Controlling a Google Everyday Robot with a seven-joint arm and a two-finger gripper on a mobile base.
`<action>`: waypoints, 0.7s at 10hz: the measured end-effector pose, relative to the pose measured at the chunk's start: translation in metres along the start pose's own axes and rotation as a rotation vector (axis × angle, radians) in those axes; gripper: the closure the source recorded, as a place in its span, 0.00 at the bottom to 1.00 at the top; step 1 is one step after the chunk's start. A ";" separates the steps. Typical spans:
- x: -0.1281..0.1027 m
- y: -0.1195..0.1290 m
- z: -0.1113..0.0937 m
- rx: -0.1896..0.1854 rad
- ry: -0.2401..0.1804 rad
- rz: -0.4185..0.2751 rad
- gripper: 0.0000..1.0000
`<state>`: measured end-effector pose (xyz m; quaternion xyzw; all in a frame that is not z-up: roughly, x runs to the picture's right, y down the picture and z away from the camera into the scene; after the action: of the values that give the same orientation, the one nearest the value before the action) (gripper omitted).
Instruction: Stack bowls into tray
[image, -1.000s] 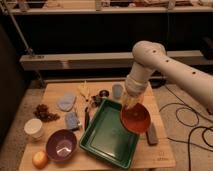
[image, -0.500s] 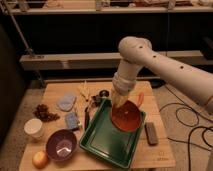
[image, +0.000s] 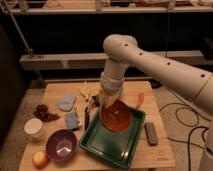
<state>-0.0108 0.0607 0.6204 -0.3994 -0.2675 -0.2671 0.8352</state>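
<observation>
**Orange bowl held tilted over the tray**

The gripper (image: 107, 101) hangs over the far left part of the tray (image: 111, 146). It sits at the end of the white arm (image: 165, 65), which reaches in from the right and bends down. It is clamped on the upper left rim of the orange bowl (image: 117, 119). The bowl hangs from it tilted, with its inside turned toward the camera. The bowl's lower edge lies within the tray's outline, over the far half. It does not touch the tray floor.

The tray lies on the wooden table (image: 162, 149), set askew to the table's edges, with its near corner close to the front edge. Its near half shows bare green.

The purple bowl (image: 61, 145) stands upright on the table just left of the tray, well apart from the orange bowl. Its dark inside faces up.

A round orange fruit (image: 40, 159) lies near the front left of the purple bowl. A white cup (image: 33, 128) stands behind the purple bowl, near the table's left edge. A flat blue piece lies between the white cup and the tray. Farther back on the left lie a dark heap (image: 44, 112) and a pale-blue piece (image: 66, 101). Some yellow strips (image: 86, 91) lie beside the gripper.

A grey bar (image: 151, 133) lies on the table just right of the tray, along its rim. An orange stick (image: 139, 100) rests at the tray's far right corner. Dark cables (image: 185, 117) trail over the floor to the right of the table
</observation>
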 end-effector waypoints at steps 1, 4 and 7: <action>-0.017 -0.008 0.001 -0.008 0.000 -0.038 1.00; -0.026 -0.012 0.002 -0.013 0.000 -0.057 1.00; -0.026 -0.013 0.002 -0.013 0.000 -0.058 1.00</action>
<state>-0.0384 0.0615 0.6105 -0.3969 -0.2771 -0.2930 0.8245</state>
